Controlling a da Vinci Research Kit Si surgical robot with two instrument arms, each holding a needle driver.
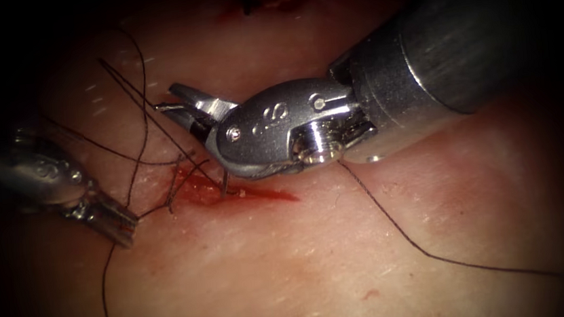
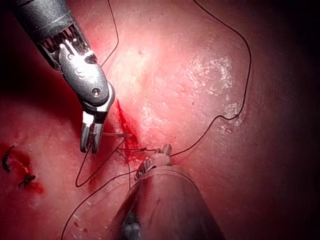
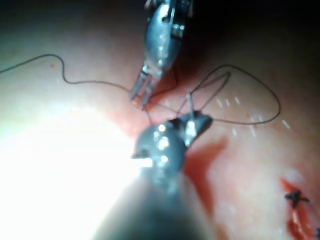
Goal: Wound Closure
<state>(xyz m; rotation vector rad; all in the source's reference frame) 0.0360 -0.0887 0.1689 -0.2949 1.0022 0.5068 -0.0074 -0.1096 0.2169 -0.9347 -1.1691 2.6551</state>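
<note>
Right tool sits over the cut, jaws slightly parted at the tips; thread runs across them, and whether they grip it I cannot tell. Left tool lies left of the cut, jaws slightly parted, apparently on thread at its tip. A short metal piece, probably the needle, stands in the tissue at the cut under the right tool. Red fluid marks the cut. Loose thread loops lie on both sides.
</note>
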